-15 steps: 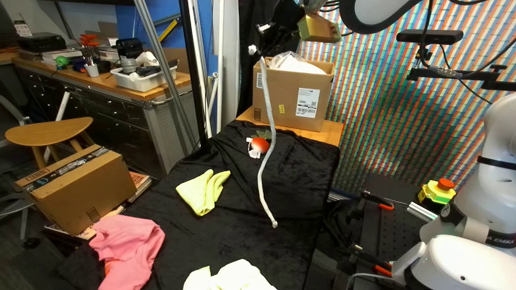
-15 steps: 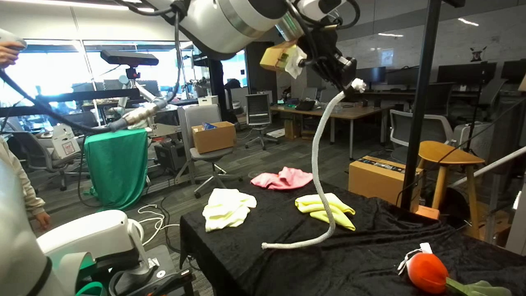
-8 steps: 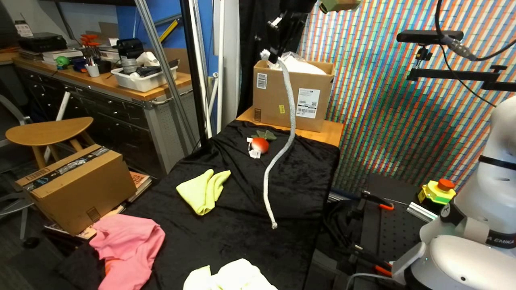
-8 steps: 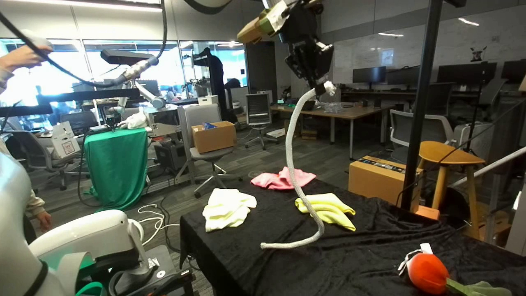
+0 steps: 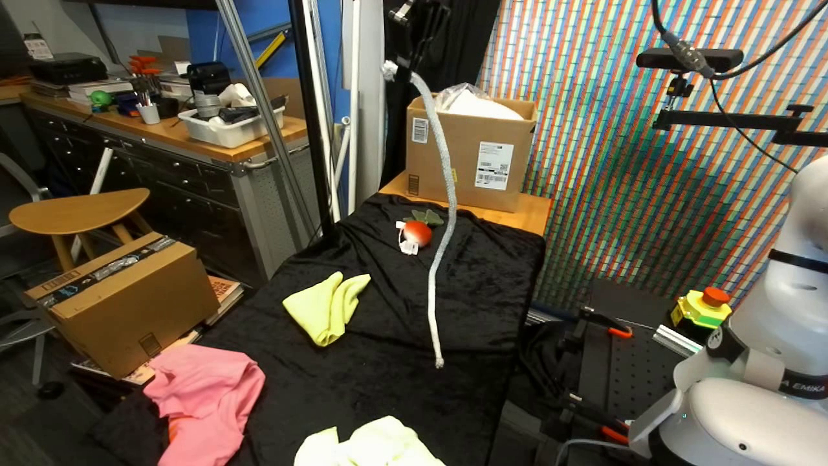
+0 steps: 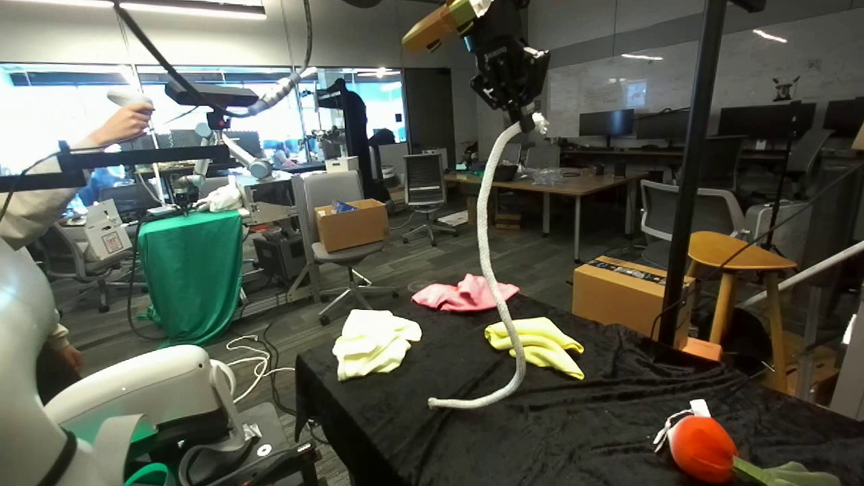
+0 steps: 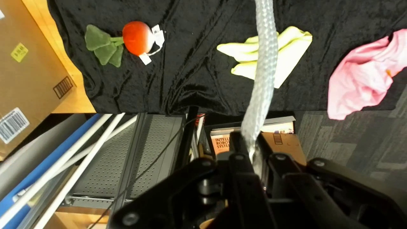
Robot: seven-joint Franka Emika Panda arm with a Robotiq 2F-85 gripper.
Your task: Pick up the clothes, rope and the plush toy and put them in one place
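A: How is the tool [image 6: 528,121] set?

B: Pinched narrow on the rope [image 6: 483,223], just beside its tufted end, and well above the tabletop [image 5: 532,217]. The rest hangs in a long curve; its loose end looks to be resting on the black cloth [image 5: 479,310].

A: So how would you do this step well?

B: Settle on the spot first — the task says one place and doesn't name it. Then I'd lower slowly, drifting sideways a little so the rope folds over itself, and let go only when the slack is down. Mind the tail: a swing could brush the yellow-green cloth [image 7: 291,51] or, farther off in the wrist view, the plush toy [image 7: 138,38]. The pink cloth [image 7: 365,76] lies at the tabletop's edge.

A: What can't you make out?

B: The grip itself, in both exterior views; the dark fingers [image 7: 237,144] cover it. The wrist view shows the rope between them — but loses its loose end past the top. The pink cloth runs off that view's side. In an exterior view the white cloth [image 5: 378,446], also on the tabletop, is cut off at the bottom, and the wrist view misses it. Farthest back, there's something whitish [image 5: 485,105] bulging from the box [image 5: 462,145]; I can't tell what.
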